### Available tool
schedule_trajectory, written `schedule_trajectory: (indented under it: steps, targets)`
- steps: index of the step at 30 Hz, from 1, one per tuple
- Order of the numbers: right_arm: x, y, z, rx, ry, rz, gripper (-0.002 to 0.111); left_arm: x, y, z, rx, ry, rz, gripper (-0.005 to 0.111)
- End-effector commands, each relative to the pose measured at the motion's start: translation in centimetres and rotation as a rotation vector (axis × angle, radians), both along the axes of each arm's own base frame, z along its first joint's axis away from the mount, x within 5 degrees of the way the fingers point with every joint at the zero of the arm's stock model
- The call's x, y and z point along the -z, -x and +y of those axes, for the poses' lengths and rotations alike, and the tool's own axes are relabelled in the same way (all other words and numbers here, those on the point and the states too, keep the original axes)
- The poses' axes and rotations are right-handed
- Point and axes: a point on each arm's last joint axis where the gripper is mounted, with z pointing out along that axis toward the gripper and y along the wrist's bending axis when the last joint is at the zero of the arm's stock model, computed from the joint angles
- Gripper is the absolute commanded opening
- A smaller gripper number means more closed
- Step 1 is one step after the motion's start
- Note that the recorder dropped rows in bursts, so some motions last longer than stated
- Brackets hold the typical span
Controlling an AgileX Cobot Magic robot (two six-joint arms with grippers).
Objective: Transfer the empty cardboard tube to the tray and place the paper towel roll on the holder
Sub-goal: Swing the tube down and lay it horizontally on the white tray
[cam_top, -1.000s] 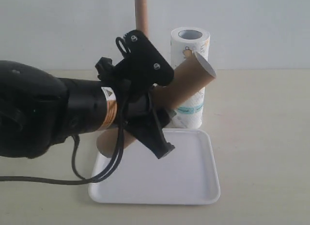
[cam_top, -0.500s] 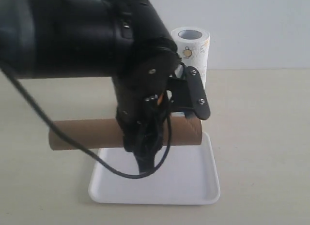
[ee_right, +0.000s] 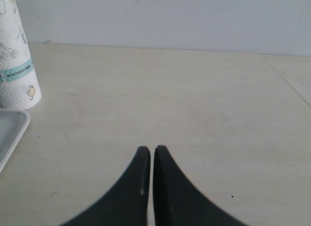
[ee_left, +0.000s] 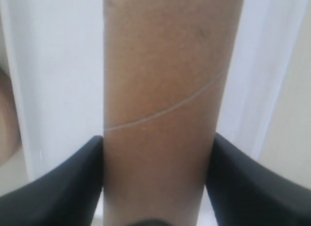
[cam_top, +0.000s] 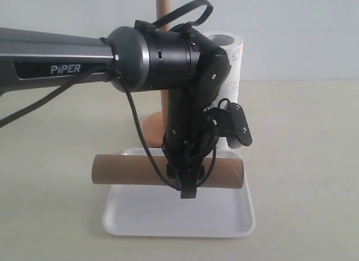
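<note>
The empty cardboard tube (cam_top: pixel 126 169) hangs level across the far part of the white tray (cam_top: pixel 224 216). My left gripper (cam_top: pixel 188 187) points down and is shut on the tube's middle. I cannot tell whether the tube touches the tray. In the left wrist view the tube (ee_left: pixel 165 65) fills the gap of the left gripper (ee_left: pixel 156 137), with the tray (ee_left: pixel 58 65) beneath. The holder's rod (cam_top: pixel 163 3) and disc base (cam_top: pixel 150 126) stand behind the tray. The paper towel roll (cam_top: pixel 233 53) stands upright behind the arm, partly hidden. My right gripper (ee_right: pixel 148 149) is shut and empty above bare table.
The left arm's black wrist and its cables (cam_top: pixel 168 53) cover much of the holder and the roll. In the right wrist view the paper towel roll (ee_right: pixel 14 60) and a tray corner (ee_right: pixel 9 129) lie at one edge. A pale wall stands behind the table.
The left arm has swung round. The tube went from tilted to level, then moved right and lower over the tray. The holder's rod and base show again.
</note>
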Motion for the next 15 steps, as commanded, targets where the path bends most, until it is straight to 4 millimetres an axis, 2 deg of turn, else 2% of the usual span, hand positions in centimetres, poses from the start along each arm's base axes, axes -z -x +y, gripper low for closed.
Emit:
schedule_trajectory:
  steps: [1, 8, 12, 15]
  targets:
    - [-0.1, 0.0, 0.0, 0.003, -0.003, -0.015, 0.003, 0.5, -0.3, -0.1, 0.011, 0.005, 0.017, 0.004]
    - [-0.1, 0.0, 0.0, 0.003, -0.003, -0.015, 0.003, 2.4, -0.7, -0.6, -0.031, 0.016, 0.016, 0.004]
    - [-0.1, 0.0, 0.0, 0.003, -0.003, -0.015, 0.003, 2.7, -0.8, -0.6, -0.032, 0.016, 0.014, 0.004]
    - [-0.1, 0.0, 0.0, 0.003, -0.003, -0.015, 0.003, 2.7, -0.8, -0.8, -0.046, 0.031, 0.004, 0.014]
